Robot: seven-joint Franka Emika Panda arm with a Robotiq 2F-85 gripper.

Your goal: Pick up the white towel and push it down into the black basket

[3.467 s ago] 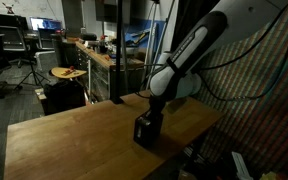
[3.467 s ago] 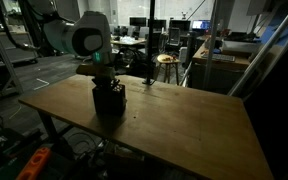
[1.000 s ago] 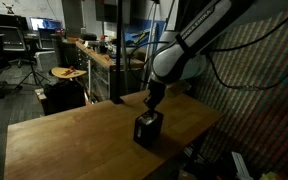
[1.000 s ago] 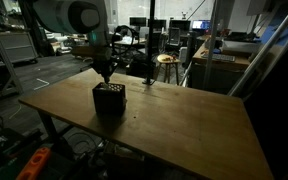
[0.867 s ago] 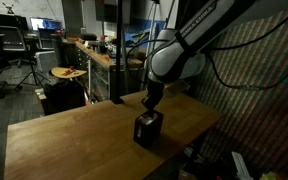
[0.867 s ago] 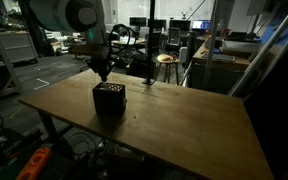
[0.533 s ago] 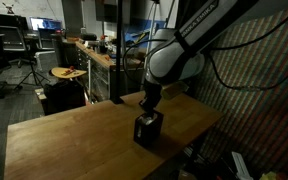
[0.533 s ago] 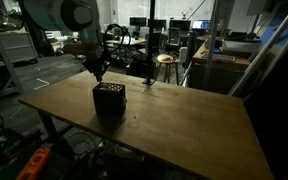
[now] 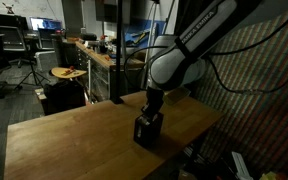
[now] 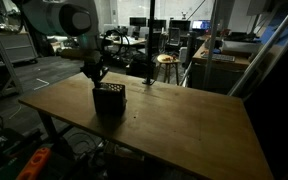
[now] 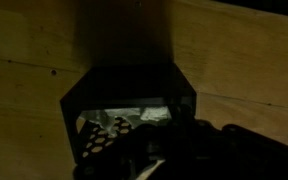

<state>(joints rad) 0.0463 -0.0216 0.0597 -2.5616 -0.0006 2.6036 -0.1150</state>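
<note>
Wrist view shows the white towel [image 11: 144, 116] as pale, crumpled folds lying low inside the black basket [image 11: 129, 82], partly lost in shadow. In both exterior views the basket stands upright near a corner of the wooden bench [image 10: 184, 120]. Just above its open top hangs the gripper [image 10: 96, 77], jaws drawn together.

Tool [image 9: 150, 107] downward, jaws together

The basket [image 9: 147, 131] is black, its wall showing a dotted grid of holes in the wrist view. The towel [image 11: 149, 115] inside is off-white. The desk [image 9: 64, 140] is warm brown wood with faint grain. The arm [image 9: 206, 33] is white and black.
</note>
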